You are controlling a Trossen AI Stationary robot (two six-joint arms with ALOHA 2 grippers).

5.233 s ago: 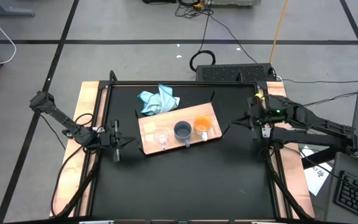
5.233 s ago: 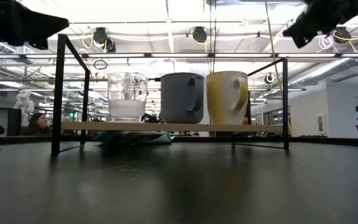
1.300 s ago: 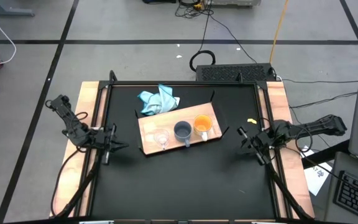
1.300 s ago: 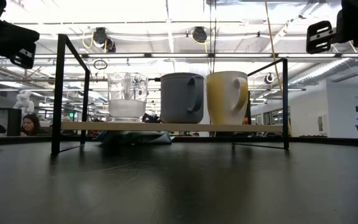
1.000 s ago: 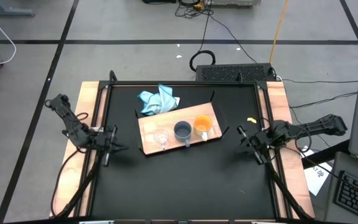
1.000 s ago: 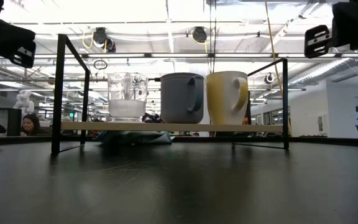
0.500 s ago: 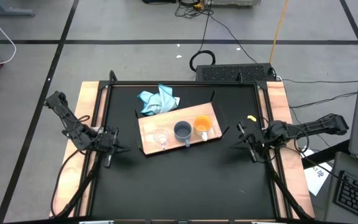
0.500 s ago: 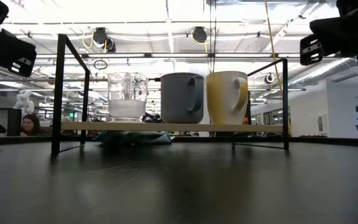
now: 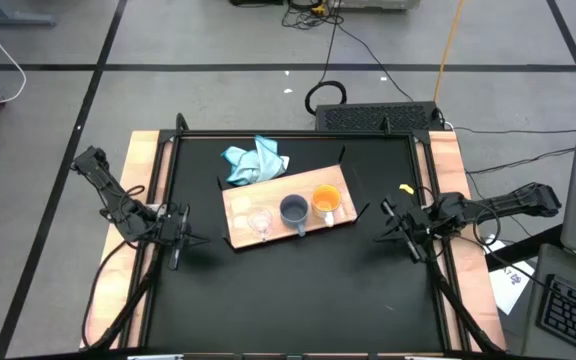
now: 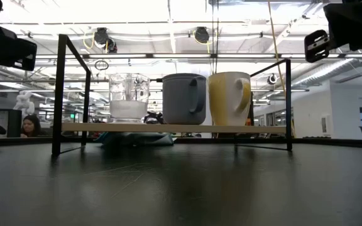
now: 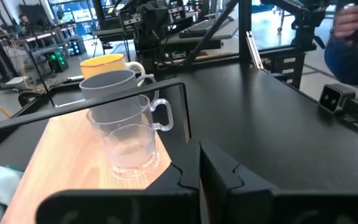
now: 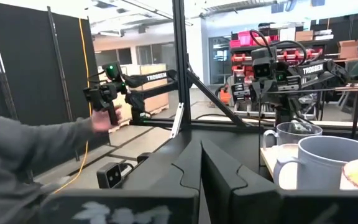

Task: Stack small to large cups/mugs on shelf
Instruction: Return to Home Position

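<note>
1. The shelf (image 9: 240, 200) is a flat pale wooden board. It stands mid-table, raised off the black table (image 9: 298, 290) on thin black brackets.
2. Three cups stand upright on it in one row, close beside one another and rising in size: glass (image 9: 260, 222), grey mug (image 9: 294, 210), yellow mug (image 9: 326, 200). Judged: the ordering is complete and nothing is left to place.
3. The left gripper (image 11: 199, 155) sits at the table's left edge, clenched on nothing, well apart from the shelf.
4. The right gripper (image 12: 199, 149) sits at the right edge, likewise clenched and empty. Judged: both arms are parked wide so the row cannot be knocked.
5. Materials:
   - The glass is clear, thin-walled and light, with a looped handle.
   - The grey mug is matt and cylindrical.
   - The yellow mug is smooth, glossy and the widest.
6. A crumpled light blue cloth (image 9: 256, 162) lies just beside the shelf's far edge.
</note>
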